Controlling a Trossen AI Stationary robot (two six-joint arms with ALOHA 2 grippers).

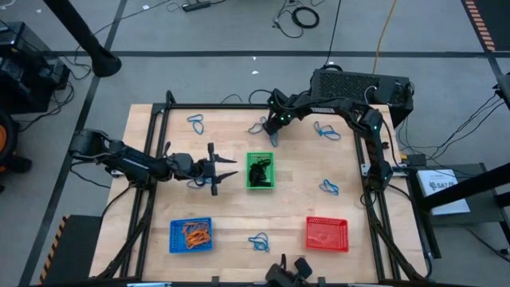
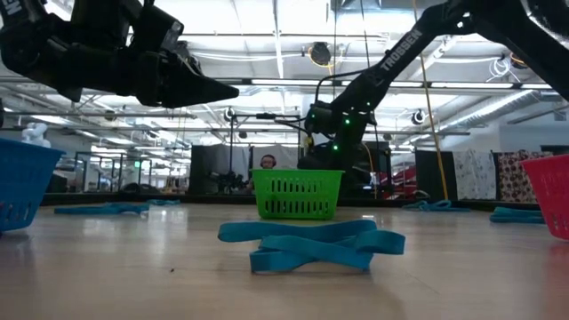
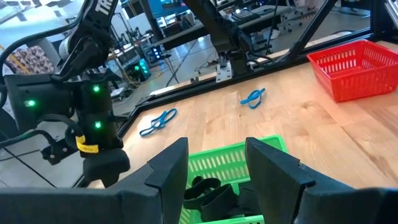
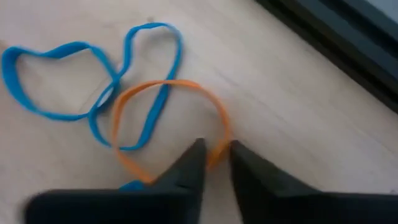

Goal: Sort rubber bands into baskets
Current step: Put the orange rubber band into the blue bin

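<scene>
My right gripper (image 1: 269, 123) is down at the table's far side, its fingers closing on an orange rubber band (image 4: 168, 87) that lies across a blue rubber band (image 4: 93, 93). My left gripper (image 1: 231, 167) is open and empty, just left of the green basket (image 1: 260, 171). In the left wrist view (image 3: 217, 155) its fingers frame the green basket (image 3: 217, 163), which holds black bands (image 3: 208, 194). The blue basket (image 1: 190, 235) at the near left holds orange bands. The red basket (image 1: 327, 233) stands at the near right. My right gripper is closing on the orange band's strand (image 4: 217, 149) between its two fingertips, at the side of the loop nearest the gripper. The fingers come down at a slant and lie across the strand. The rest of the loop lies on the table, over the blue band.
Loose blue bands lie at the far left (image 1: 197, 122), far right (image 1: 325, 131), right (image 1: 329, 187) and near middle (image 1: 258, 241); the last shows in the foreground of the low view (image 2: 311, 244). The black frame (image 1: 159, 119) edges the wooden table.
</scene>
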